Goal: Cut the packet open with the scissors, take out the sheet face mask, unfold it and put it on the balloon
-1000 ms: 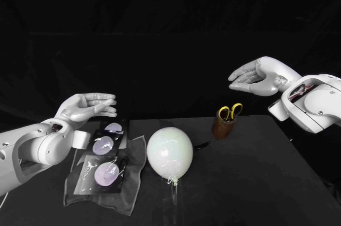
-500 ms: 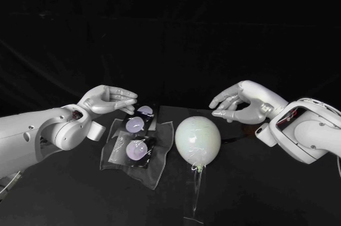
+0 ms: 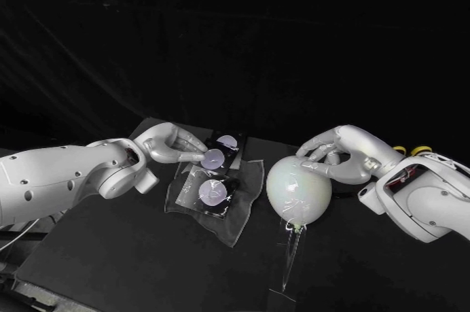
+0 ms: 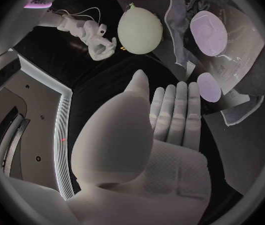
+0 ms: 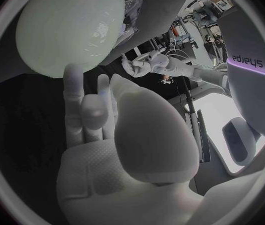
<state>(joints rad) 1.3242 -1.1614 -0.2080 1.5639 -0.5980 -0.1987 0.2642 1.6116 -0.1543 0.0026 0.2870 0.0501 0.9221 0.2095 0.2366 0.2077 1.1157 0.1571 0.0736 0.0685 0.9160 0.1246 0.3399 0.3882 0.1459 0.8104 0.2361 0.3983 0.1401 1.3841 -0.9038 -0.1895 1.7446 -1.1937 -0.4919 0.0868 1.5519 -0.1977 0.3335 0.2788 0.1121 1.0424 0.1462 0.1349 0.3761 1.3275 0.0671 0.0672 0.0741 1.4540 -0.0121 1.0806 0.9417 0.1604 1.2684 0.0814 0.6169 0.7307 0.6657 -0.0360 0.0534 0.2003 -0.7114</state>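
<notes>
The left hand (image 3: 168, 146) hovers at the far end of the packet (image 3: 210, 189), its fingers loose, apart and holding nothing. The left wrist view shows them stretched side by side above the table, off the packet. The packet lies flat on the black table (image 3: 117, 257), left of centre. It is a set of dark, glossy pouches with pale lilac rounds, resting on a dark grey cloth (image 3: 231, 225) that spreads past its edges. The pouches are separate and lie end to end. It looks thin, light and slick, and it would likely slide on that cloth if pushed. The surer hold is probably a pinch on one edge or corner, which leaves the opposite edge free for the blades. Just beside it to the right lies the balloon (image 3: 299, 187), pale and egg-shaped, with its knot toward the near side. It looks soft and very light, apt to roll and to burst on a sharp point. The right hand (image 3: 338, 153) arches over the balloon's far end, fingers spread and gripping nothing, and I cannot tell whether the tips touch it. Behind the right forearm the yellow handles of the scissors (image 3: 421, 149) peek out, and that arm and the balloon stand between them and the packet.
</notes>
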